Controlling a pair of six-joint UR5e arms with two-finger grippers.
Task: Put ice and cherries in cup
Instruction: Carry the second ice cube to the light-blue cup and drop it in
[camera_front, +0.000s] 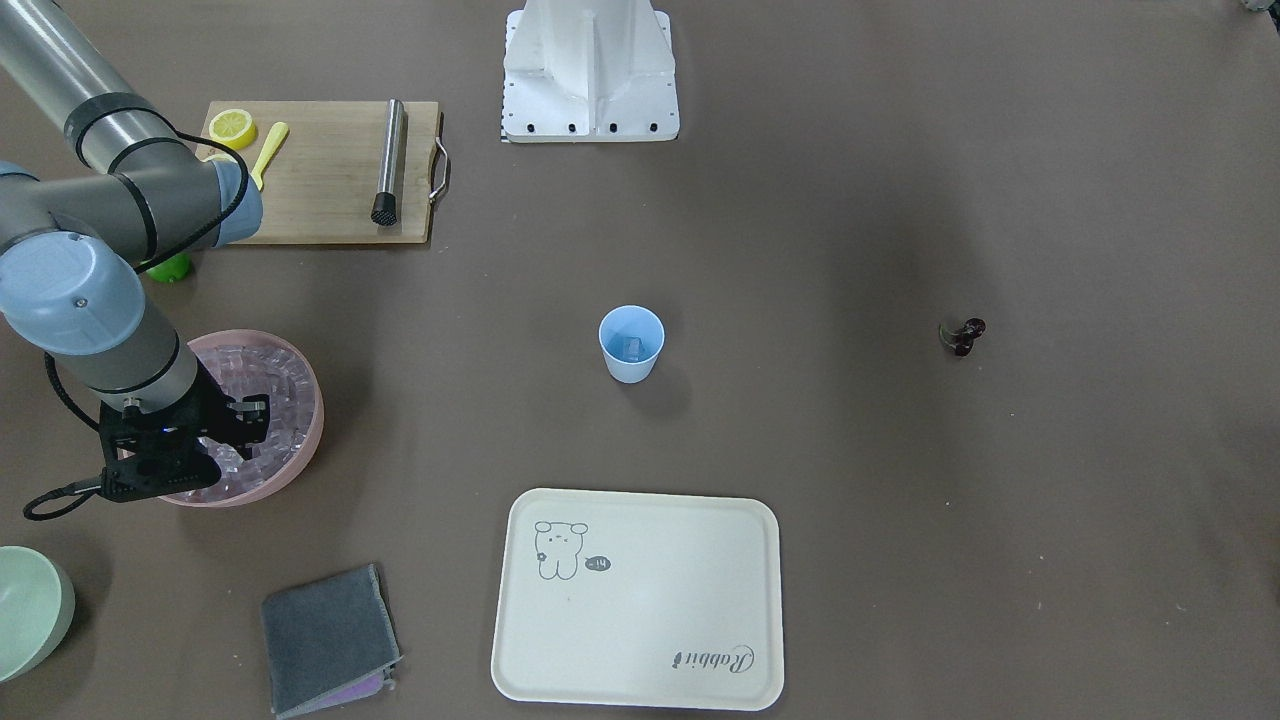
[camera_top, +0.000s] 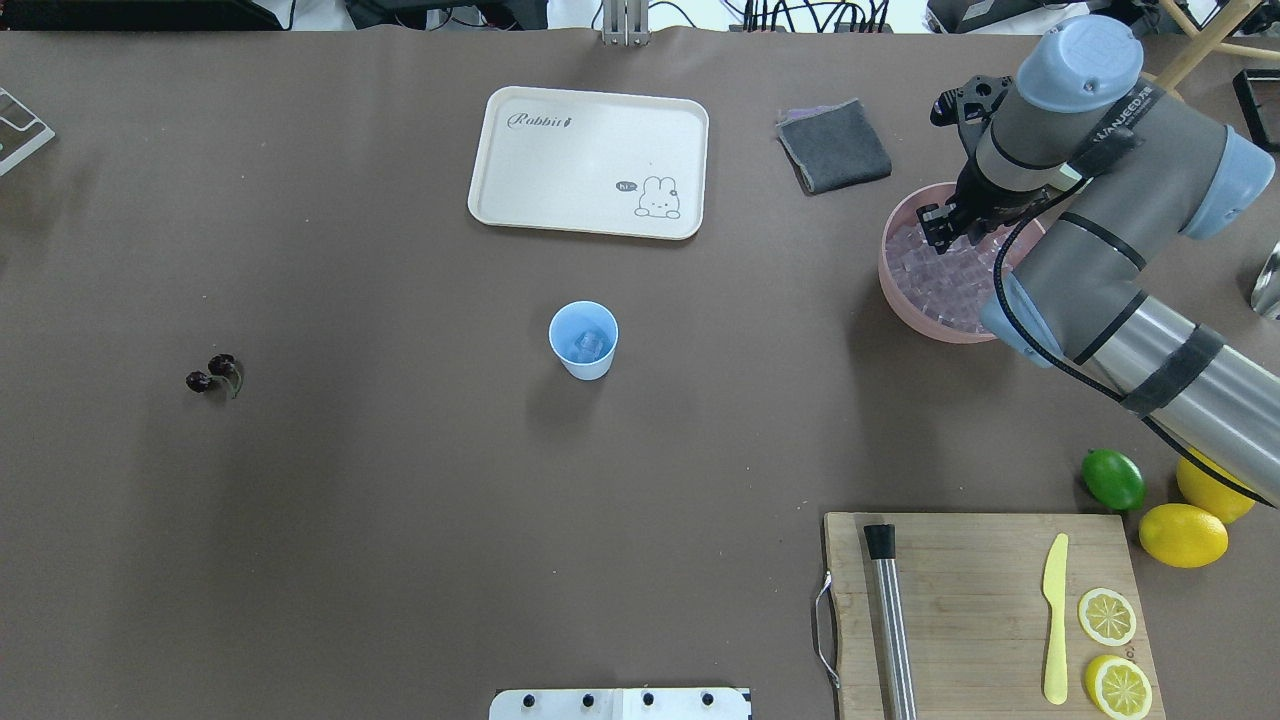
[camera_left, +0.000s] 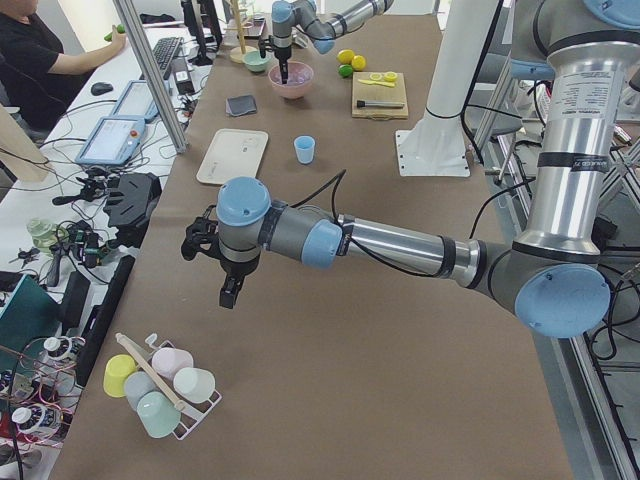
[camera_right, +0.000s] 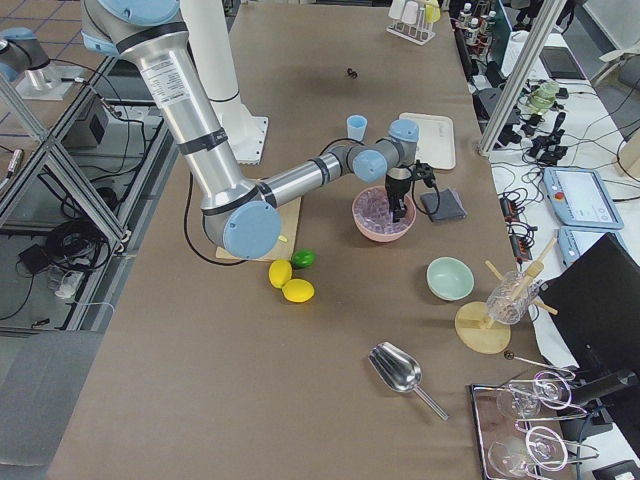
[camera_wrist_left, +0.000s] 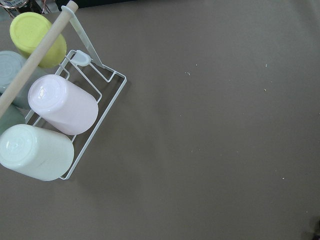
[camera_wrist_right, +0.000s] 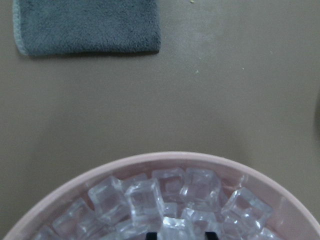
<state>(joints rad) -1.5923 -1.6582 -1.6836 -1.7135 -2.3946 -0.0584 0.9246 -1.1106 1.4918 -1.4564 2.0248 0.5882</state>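
The pale blue cup (camera_top: 583, 340) stands upright mid-table with one ice cube (camera_top: 588, 346) in it. The cherries (camera_top: 213, 375) lie alone on the table far to the cup's left. A heap of ice (camera_wrist_right: 145, 197) fills the pink bowl (camera_top: 900, 290). My right gripper (camera_top: 938, 225) is down in this bowl. In the right wrist view its dark fingertips (camera_wrist_right: 153, 235) sit on either side of one cube (camera_wrist_right: 180, 227). My left gripper (camera_left: 228, 295) shows only in the exterior left view, hanging above the table's near end; I cannot tell if it is open or shut.
A cream tray (camera_top: 590, 160) and a grey cloth (camera_top: 835, 145) lie beyond the cup. A cutting board (camera_top: 980, 600) holds a metal rod, a yellow knife and lemon slices. A lime (camera_top: 1113, 478) and lemons lie beside it. A rack of cups (camera_wrist_left: 60, 120) is under my left wrist.
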